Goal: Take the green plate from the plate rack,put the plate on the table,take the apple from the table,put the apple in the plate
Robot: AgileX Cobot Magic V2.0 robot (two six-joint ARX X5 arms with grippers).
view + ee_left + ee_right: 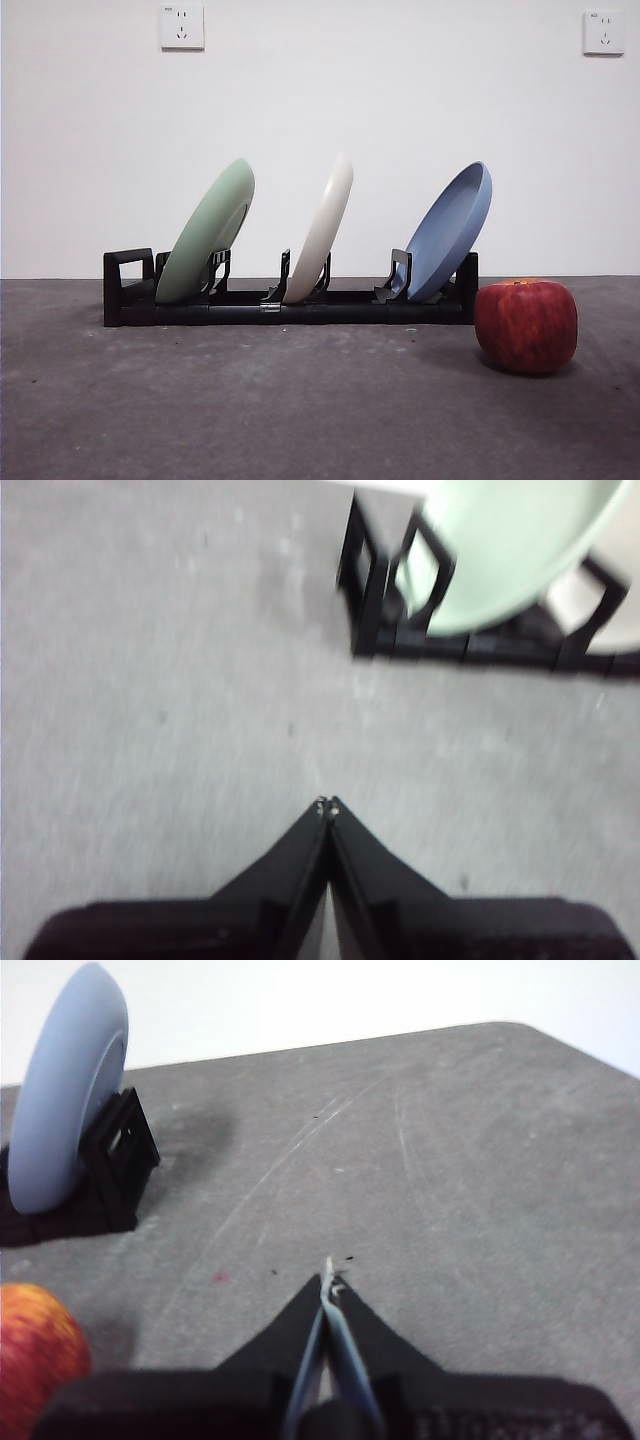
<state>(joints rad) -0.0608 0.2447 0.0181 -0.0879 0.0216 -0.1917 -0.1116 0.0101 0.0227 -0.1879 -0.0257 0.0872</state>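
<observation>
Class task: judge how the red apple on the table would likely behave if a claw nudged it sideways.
The apple looks blocky with a broad base on the table, so it would probably slide or rock before rolling. Its skin looks smooth, perhaps slippery. It seems solid, likely heavy for its size.

Setting appears to be a lab or test bench rather than a home kitchen. Evidence: bare white wall (pixel 400 100) with two wall sockets (pixel 182 26), a plain dark grey desk (pixel 300 400), and a lone plate rack (pixel 290 305) staged on it.
</observation>
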